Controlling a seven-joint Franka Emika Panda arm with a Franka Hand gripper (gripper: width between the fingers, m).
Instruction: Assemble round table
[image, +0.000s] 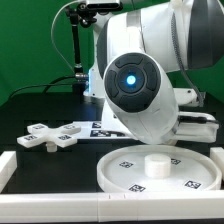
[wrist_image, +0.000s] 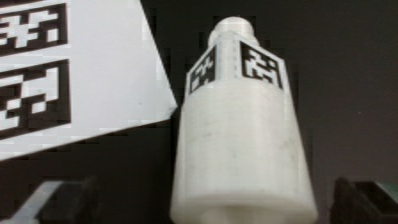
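In the wrist view the white cylinder leg (wrist_image: 240, 140) lies on the black table, with black-and-white tags near its far end. My gripper (wrist_image: 210, 205) is open and straddles the leg's near end. A dark gap shows between each fingertip (wrist_image: 57, 200) and the leg. In the exterior view the large rimmed disc (image: 125, 172) lies at the front with its centre socket (image: 157, 166) up. The cross-shaped foot (image: 55, 135) lies at that view's left. The arm's body hides the leg and the fingers there.
The marker board (wrist_image: 71, 90) lies right beside the leg; it also shows in the exterior view (image: 105, 130) under the arm. A white rail (image: 8, 165) borders the table at the exterior view's front left. A black stand (image: 78, 50) rises behind.
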